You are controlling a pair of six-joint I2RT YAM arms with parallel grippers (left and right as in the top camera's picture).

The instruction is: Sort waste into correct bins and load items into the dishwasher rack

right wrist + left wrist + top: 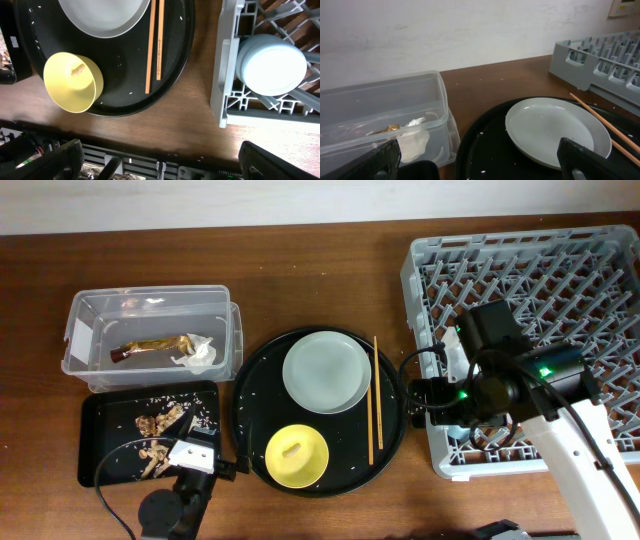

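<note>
My left gripper point(480, 167) is open and empty, low at the front left, by the shallow black tray point(100, 442) that holds food chunks point(160, 423) and rice. The clear tub point(90, 330) holds the brown-gold wrapper point(150, 345) and the white tissue point(203, 355). The grey-green plate point(323, 370), chopsticks point(373, 395) and yellow bowl point(298, 455) lie on the round black tray point(250, 395). My right gripper point(160, 160) is open and empty over the front left corner of the dishwasher rack point(590, 280). The light blue cup point(270, 57) stands upside down in it. The pink cup is out of view.
A small food scrap lies in the yellow bowl point(75, 80). Rice grains are scattered on the round tray point(125, 75). My right arm point(520, 375) covers part of the rack's front left. Bare wood table point(330, 280) lies between tub and rack.
</note>
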